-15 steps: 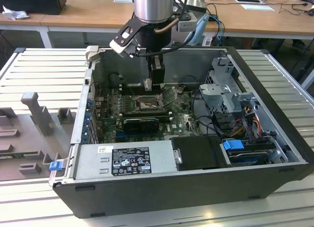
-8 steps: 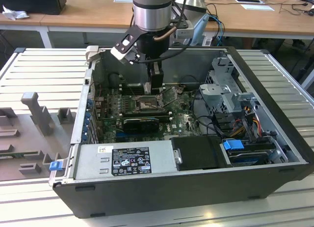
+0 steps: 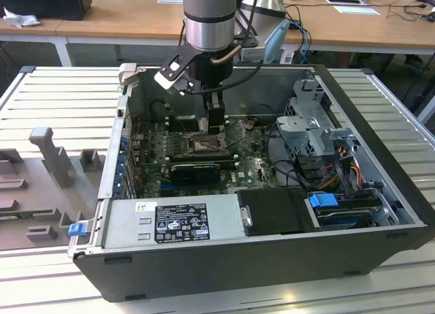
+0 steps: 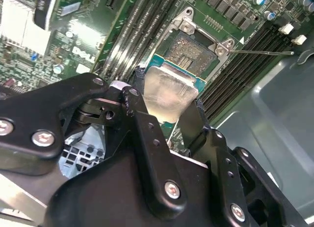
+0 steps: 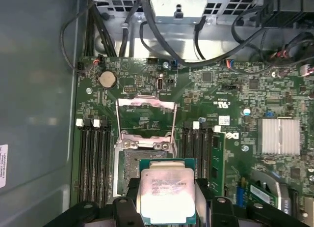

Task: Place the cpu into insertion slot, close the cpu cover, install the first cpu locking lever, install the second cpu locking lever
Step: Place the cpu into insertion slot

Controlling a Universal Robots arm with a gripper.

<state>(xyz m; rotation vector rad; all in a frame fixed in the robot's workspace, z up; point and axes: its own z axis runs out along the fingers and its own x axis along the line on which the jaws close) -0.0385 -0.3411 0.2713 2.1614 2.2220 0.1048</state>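
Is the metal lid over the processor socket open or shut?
Open: the cpu cover is swung back, leaving the insertion slot bare; the gripper holds the cpu.

Ribbed metal table (image 3: pixel 61 90) bears open computer case (image 3: pixel 258 259) and grey fixture (image 3: pixel 41 185).

The cpu (image 5: pixel 168 193), a flat square chip with a silver-grey metal top and green rim, is gripped by the tool (image 4: pixel 169 109) over the edge of the insertion slot (image 5: pixel 140 160). The slot's pin field lies bare. The cpu cover (image 5: pixel 147 103), a thin metal frame, stands swung open.
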